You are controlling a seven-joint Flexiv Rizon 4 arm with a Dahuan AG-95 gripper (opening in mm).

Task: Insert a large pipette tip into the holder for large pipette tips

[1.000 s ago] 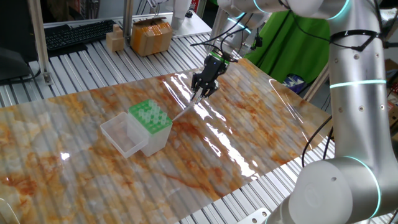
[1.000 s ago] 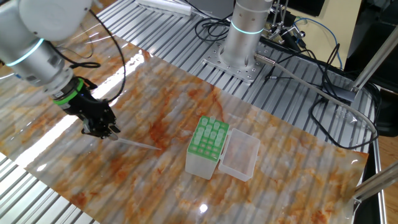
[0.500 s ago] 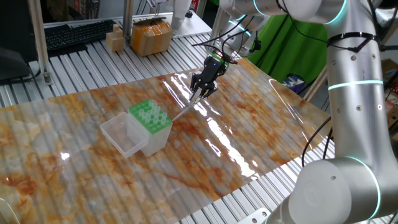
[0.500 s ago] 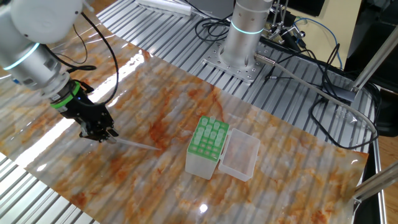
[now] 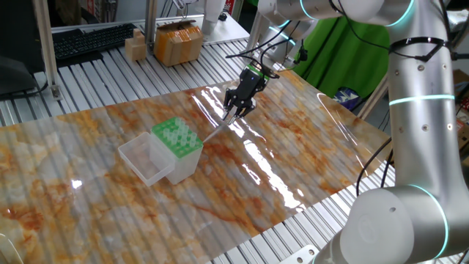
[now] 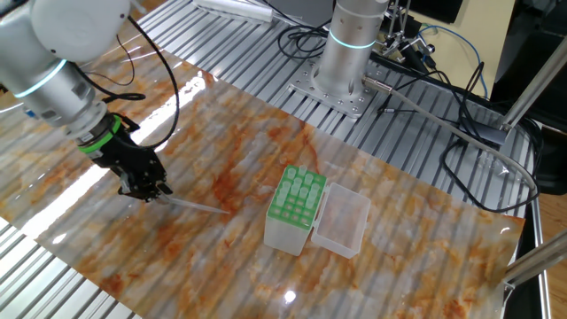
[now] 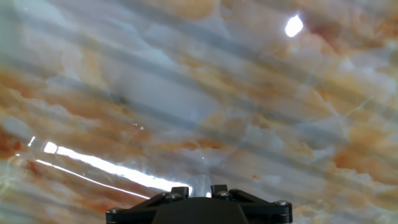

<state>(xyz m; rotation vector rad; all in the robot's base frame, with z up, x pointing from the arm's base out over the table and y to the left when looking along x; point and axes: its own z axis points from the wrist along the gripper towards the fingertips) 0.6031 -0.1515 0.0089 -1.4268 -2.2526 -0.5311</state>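
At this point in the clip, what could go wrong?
1. The claw sits over only the wide end of the large pipette tip, which lies flat on the table; lifted from there, the long tip may droop or swing.
2. The holder has small holes, so a tilted tip could miss.
3. Its open lid lies alongside and could be knocked.

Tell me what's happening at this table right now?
A single robot arm has its gripper low over the marbled table, at the wide end of the large pipette tip, which lies flat on the surface. The fingers look closed in around that end, though a firm grip can't be confirmed. The holder for large pipette tips stands apart from it with its clear lid folded open and the green rack exposed. The tip is not yet in the rack.
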